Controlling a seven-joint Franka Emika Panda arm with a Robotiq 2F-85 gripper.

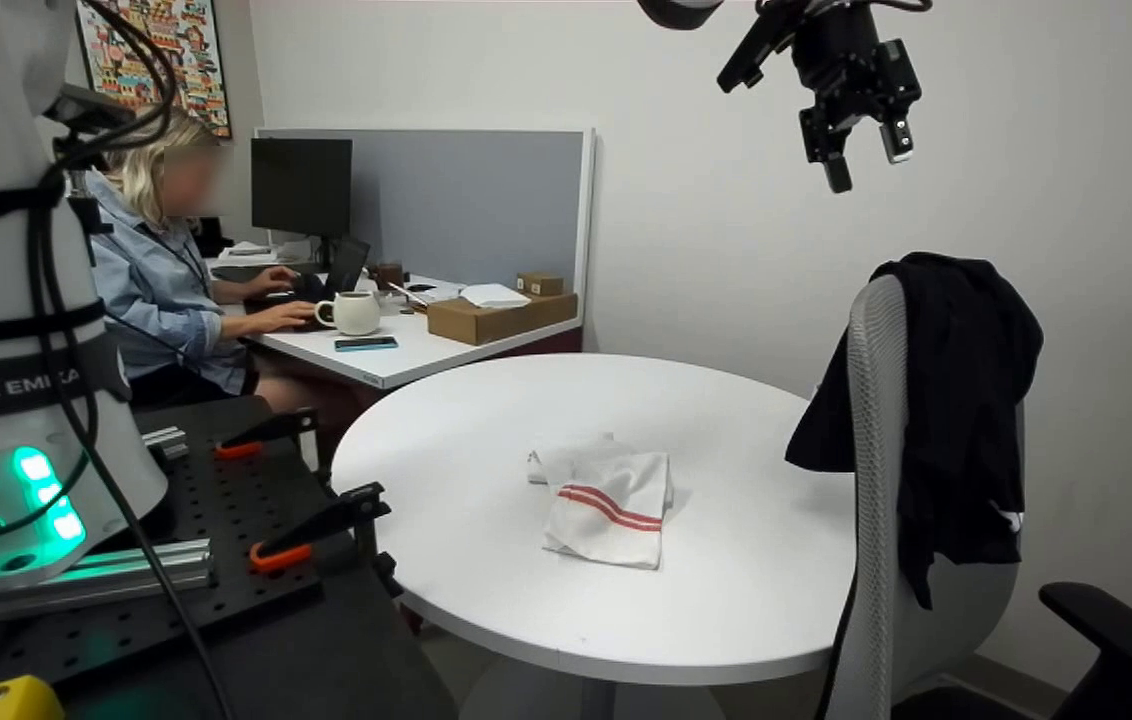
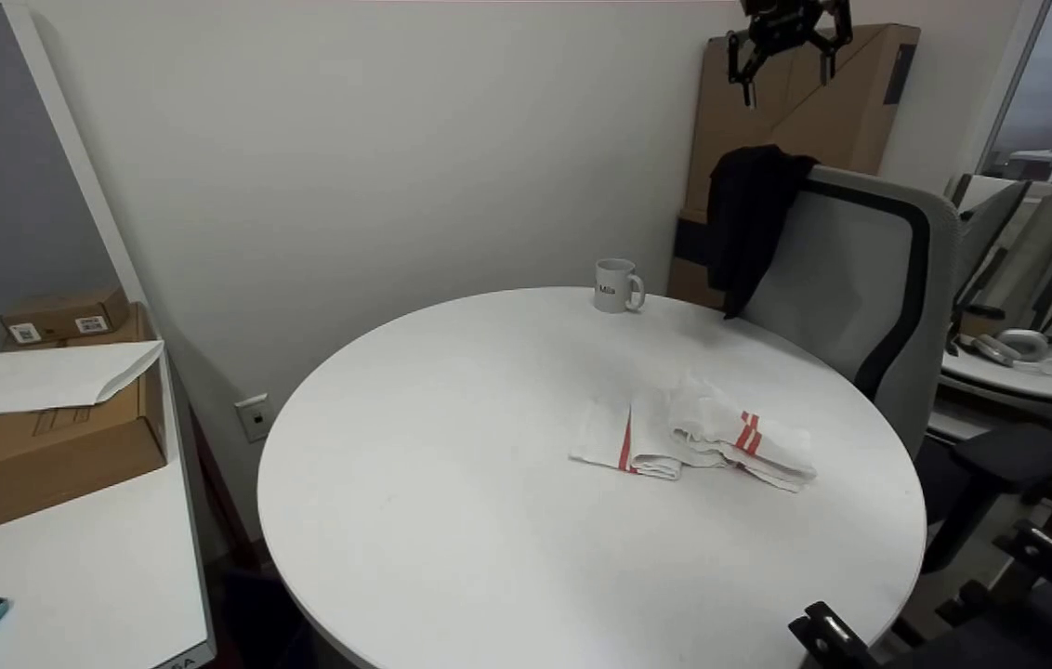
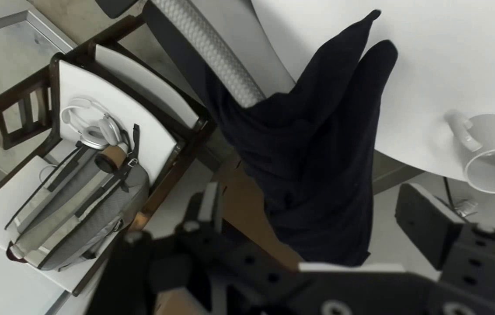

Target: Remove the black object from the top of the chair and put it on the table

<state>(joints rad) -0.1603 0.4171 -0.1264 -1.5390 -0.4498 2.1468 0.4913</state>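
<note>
Below wide-spread claw (image 1: 868, 162), apart from it: black garment (image 1: 966, 400) draped over chair (image 2: 847, 269).

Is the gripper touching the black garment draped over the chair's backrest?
Apart. In an exterior view, the open gripper hangs above the black garment, with white wall plainly showing between them.

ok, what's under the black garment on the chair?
One end of the top of the light grey office chair backrest: the black garment drapes over it. Uncovered backrest shows in all three views. The covered stretch, and anything between cloth and backrest, can't be seen.
</note>
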